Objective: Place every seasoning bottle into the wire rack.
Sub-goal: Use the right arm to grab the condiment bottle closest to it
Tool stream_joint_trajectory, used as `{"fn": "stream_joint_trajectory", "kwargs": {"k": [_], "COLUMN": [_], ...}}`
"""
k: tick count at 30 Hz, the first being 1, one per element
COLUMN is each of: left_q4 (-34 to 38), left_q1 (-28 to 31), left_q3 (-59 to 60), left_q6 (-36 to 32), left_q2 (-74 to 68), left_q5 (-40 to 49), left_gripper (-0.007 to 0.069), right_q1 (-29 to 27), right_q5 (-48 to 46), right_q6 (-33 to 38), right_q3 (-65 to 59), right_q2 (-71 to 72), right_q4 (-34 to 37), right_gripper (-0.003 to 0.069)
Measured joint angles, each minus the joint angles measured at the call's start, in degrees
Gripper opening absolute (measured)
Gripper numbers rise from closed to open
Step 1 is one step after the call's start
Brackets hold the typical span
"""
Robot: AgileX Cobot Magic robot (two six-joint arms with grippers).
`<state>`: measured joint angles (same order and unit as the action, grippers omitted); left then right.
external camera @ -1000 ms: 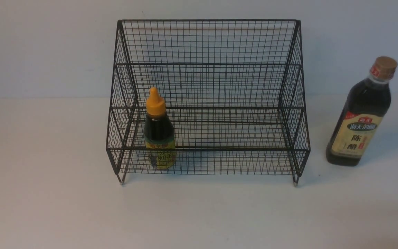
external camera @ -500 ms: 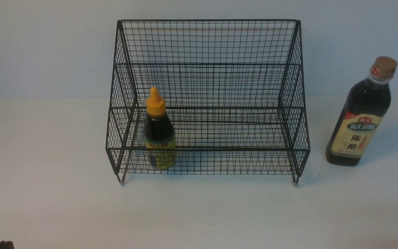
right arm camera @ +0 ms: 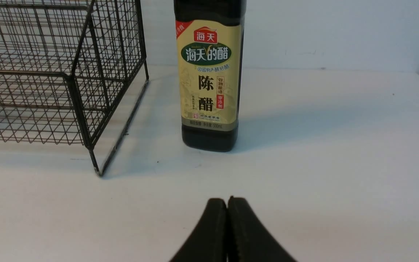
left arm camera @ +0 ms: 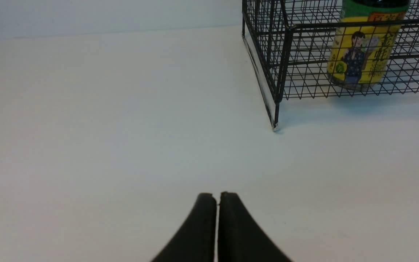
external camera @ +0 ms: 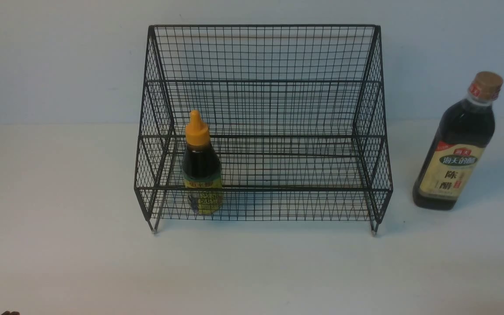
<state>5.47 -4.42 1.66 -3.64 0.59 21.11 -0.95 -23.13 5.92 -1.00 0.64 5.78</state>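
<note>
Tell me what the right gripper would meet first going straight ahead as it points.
Probably the tall dark-liquid bottle with cream label, standing upright straight ahead of the shut right gripper.

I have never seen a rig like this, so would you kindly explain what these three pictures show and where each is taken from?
This is a robot with two arms at a white table. The wide picture comes from a camera between the arms, looking forward. The other two come from cameras on the wrists, so the black prongs there are the left arm's fingers and the right arm's fingers, both shut, holding nothing. On the table stands a wire rack; a small orange-capped bottle stands on its lower shelf, and a tall bottle stands outside, on the robot's right.
</note>
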Motion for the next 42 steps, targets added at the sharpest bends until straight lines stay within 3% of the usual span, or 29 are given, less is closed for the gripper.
{"fn": "stream_joint_trajectory", "kwargs": {"k": [16, 22, 26, 30, 36, 39, 42], "left_q4": [0.07, 0.09, 0.14, 0.14, 0.14, 0.14, 0.14], "left_q1": [0.00, 0.00, 0.00, 0.00, 0.00, 0.00, 0.00], "left_q3": [0.00, 0.00, 0.00, 0.00, 0.00, 0.00, 0.00], "left_q6": [0.00, 0.00, 0.00, 0.00, 0.00, 0.00, 0.00], "left_q2": [0.00, 0.00, 0.00, 0.00, 0.00, 0.00, 0.00], "left_q5": [0.00, 0.00, 0.00, 0.00, 0.00, 0.00, 0.00], "left_gripper": [-0.0005, -0.0005, -0.0005, -0.0005, -0.0005, -0.0005, -0.0005], "right_q1": [0.00, 0.00, 0.00, 0.00, 0.00, 0.00, 0.00], "right_q5": [0.26, 9.14, 18.58, 22.22, 29.48, 31.53, 33.19], "right_q6": [0.00, -0.28, -2.59, -2.52, -5.92, -9.10, -11.19], "right_q3": [-0.05, -0.67, -0.67, -0.67, -0.67, 0.93, 7.14], "right_q2": [0.00, 0.00, 0.00, 0.00, 0.00, -0.43, -6.71], "right_q4": [-0.20, 7.22, 15.94, 18.92, 19.58, 17.09, 9.43], "right_gripper": [-0.0015, -0.0015, -0.0015, -0.0015, -0.0015, -0.0015, -0.0015]}}
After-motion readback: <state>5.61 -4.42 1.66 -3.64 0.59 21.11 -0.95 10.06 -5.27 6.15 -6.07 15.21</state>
